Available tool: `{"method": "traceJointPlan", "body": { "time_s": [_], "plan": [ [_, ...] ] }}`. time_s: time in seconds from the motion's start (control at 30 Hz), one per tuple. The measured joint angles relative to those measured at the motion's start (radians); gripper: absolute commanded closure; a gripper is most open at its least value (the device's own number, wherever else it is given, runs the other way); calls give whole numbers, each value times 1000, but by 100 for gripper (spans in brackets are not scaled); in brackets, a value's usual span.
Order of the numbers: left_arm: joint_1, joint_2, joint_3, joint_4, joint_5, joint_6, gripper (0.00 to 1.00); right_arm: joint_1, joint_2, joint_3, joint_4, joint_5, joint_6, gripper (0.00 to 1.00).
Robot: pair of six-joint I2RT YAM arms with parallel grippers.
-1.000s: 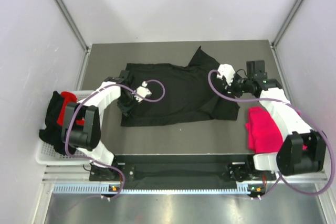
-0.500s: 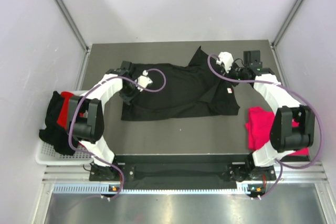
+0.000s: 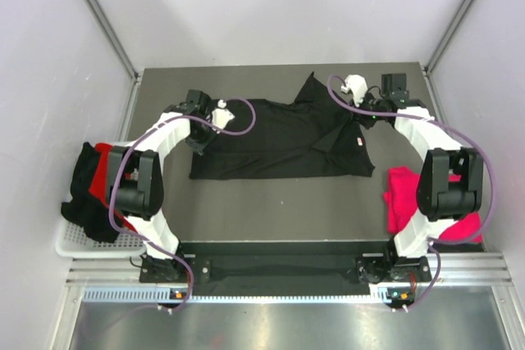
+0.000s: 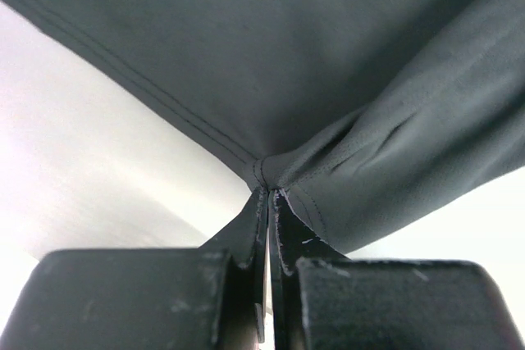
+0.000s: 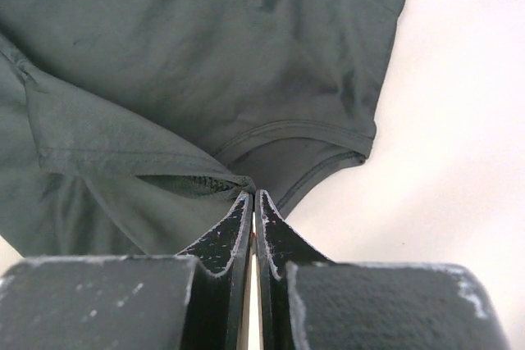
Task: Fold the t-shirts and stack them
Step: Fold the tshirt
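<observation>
Nearest the arm bases, a pink shirt point(image 3: 408, 201) lies at the right edge of the table point(image 3: 271, 215). Black and red shirts point(image 3: 89, 182) are heaped in a white wire basket point(image 3: 70, 245) off the table's left side. Beyond them, a black shirt point(image 3: 271, 141) with a small white tag point(image 3: 358, 143) is spread across the middle of the table. At its far left corner the left gripper point(image 4: 269, 196) is pinched tight on the hem. At the far right the right gripper point(image 5: 253, 196) is likewise clamped on a fold of the cloth's edge.
</observation>
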Motion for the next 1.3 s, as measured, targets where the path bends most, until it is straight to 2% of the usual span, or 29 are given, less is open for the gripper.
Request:
{"method": "traceJointPlan", "body": {
  "time_s": [0.63,1.3],
  "plan": [
    [8,64,59,56,-48,-50,100,-1,155,82,29,8,37,100],
    [29,112,75,76,-131,-66,100,0,246,181,52,11,89,100]
  ]
}}
